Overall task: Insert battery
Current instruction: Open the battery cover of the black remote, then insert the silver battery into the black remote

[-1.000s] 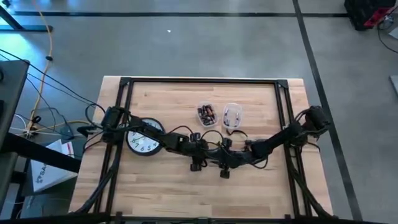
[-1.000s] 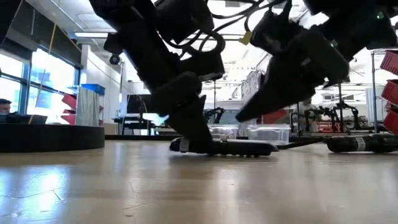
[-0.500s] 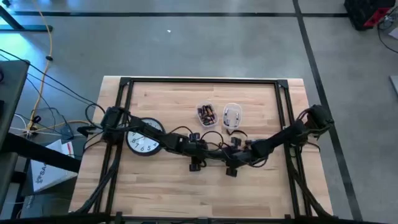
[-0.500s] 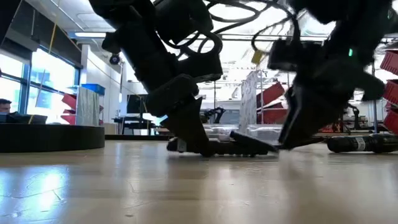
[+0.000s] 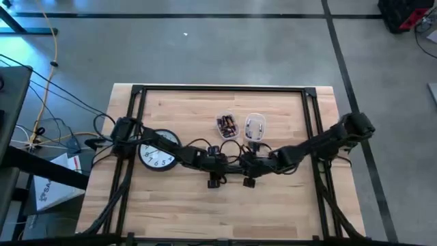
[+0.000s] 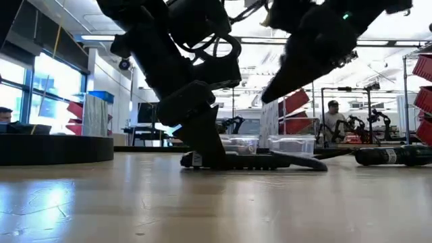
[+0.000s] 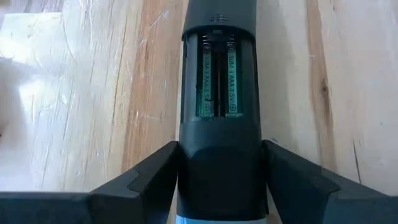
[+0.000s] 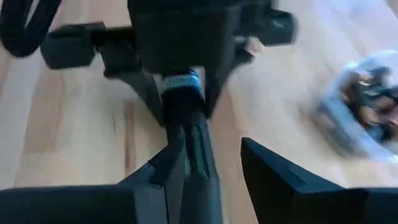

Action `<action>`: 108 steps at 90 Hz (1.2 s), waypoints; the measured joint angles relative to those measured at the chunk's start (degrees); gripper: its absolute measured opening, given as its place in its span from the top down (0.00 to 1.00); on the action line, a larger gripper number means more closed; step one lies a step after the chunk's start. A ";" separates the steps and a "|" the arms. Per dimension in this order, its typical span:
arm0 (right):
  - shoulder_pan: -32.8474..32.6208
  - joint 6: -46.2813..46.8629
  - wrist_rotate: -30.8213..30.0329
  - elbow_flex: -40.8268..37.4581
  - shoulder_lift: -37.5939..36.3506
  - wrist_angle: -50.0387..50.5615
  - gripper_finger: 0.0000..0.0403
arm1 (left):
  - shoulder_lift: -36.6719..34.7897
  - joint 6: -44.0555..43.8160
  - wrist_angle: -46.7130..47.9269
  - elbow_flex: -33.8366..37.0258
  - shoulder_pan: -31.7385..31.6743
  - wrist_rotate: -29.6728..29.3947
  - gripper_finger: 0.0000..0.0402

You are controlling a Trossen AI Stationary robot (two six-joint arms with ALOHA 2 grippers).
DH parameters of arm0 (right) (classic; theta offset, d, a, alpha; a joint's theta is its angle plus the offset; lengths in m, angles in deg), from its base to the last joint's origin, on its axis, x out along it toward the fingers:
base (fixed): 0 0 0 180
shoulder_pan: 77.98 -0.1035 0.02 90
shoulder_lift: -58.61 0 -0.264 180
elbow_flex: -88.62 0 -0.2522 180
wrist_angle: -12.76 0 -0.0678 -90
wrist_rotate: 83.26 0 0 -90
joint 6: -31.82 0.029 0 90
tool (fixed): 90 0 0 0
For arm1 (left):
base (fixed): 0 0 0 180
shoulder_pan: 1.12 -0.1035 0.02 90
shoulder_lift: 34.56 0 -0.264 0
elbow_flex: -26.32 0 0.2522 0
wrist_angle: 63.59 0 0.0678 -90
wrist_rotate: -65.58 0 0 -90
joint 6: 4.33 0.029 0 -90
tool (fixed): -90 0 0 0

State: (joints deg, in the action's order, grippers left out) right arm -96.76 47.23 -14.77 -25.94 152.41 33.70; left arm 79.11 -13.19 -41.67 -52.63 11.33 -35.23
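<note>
Left gripper [image 7: 217, 180] pinching a black remote [image 7: 217, 93] lying mid-table, no batteries sitting in its open compartment at frame centre, right gripper [image 8: 205, 168] hovering spread over the remote, its tips in view, blurred tub [image 8: 364, 115] at right.

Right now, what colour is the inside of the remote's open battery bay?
Green, with pale markings, in the remote's battery bay. Left wrist view shows it best.

Grey concrete floor [image 5: 225, 48] crossed by dark lines, bright windows [image 6: 50, 88] and red bins [image 6: 422, 84] behind.
</note>
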 joint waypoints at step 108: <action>36.74 -38.04 17.38 8.44 0.60 35.73 0.69 | -0.11 -0.50 1.77 -0.04 0.20 -1.09 0.54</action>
State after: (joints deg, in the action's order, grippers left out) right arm -60.01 9.19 2.62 -17.51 153.02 69.43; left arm 79.00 -13.69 -39.89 -52.67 11.52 -36.32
